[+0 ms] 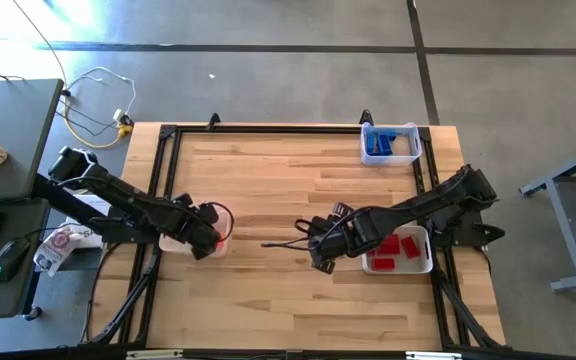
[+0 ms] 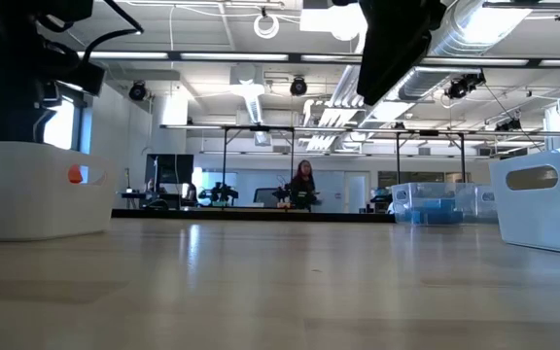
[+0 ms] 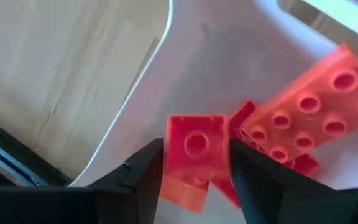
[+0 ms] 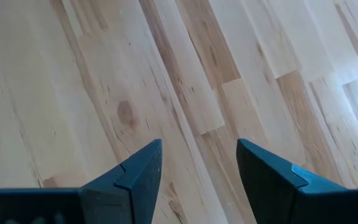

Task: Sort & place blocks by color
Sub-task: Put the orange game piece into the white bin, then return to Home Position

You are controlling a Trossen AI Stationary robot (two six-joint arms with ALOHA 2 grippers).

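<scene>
So the left gripper point(image 1: 211, 240) is hanging right over the small white plastic tray point(image 1: 173, 243) near the counter's left edge, and its fingers are sitting apart on either side of a small orange-red studded plastic brick point(image 3: 196, 140). I can't tell whether they're actually touching it. That brick is up between the fingertips, above a few others in the tray, including a bigger orange-red studded plate point(image 3: 312, 115) lying tilted across the pile.

The right gripper point(image 1: 315, 250) is hovering over bare light wooden counter point(image 1: 278, 180) around the middle, a bit toward the front edge, fingers spread with nothing between them, only planks showing below.

Just beside the right arm, by the counter's right edge, a white rectangular tray point(image 1: 423, 262) is holding several red bricks point(image 1: 390, 245). Up in the back right corner a clear-ish tray point(image 1: 414, 140) is carrying the blue bricks point(image 1: 378, 143).

From counter level, an orange dot is showing through the handle slot of the left white tray, and a person is standing far back in the room.
</scene>
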